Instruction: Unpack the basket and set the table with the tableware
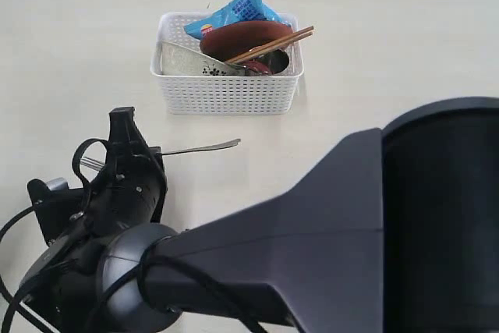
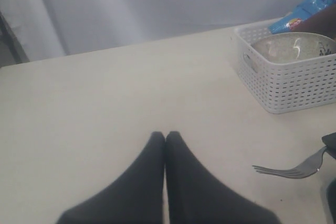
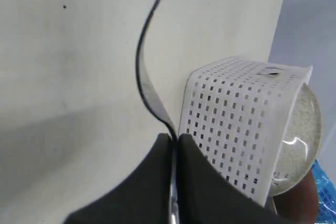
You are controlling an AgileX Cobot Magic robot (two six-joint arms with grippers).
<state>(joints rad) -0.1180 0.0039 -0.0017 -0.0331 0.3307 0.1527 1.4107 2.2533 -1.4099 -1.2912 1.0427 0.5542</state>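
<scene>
The white lattice basket (image 1: 226, 95) stands on the table (image 1: 70, 52) towards the back. In it are a pale bowl (image 1: 187, 61), a reddish-brown plate (image 1: 242, 35) and wooden chopsticks (image 1: 273, 43). My right gripper (image 3: 172, 137) reaches across to the left, in front of the basket, and is shut on a steel fork (image 1: 207, 147). The handle sticks out past the fingertips (image 3: 191, 148). The fork's tines (image 2: 273, 170) show in the left wrist view. My left gripper (image 2: 165, 136) is shut and empty over bare tabletop, left of the fork. The fork is held up off the table.
A blue chip bag (image 1: 238, 9) leans at the basket's back edge. The right arm's thick dark body (image 1: 351, 239) fills the lower right of the exterior view and hides the table there. A grey curtain (image 2: 157, 3) hangs behind the table's far edge.
</scene>
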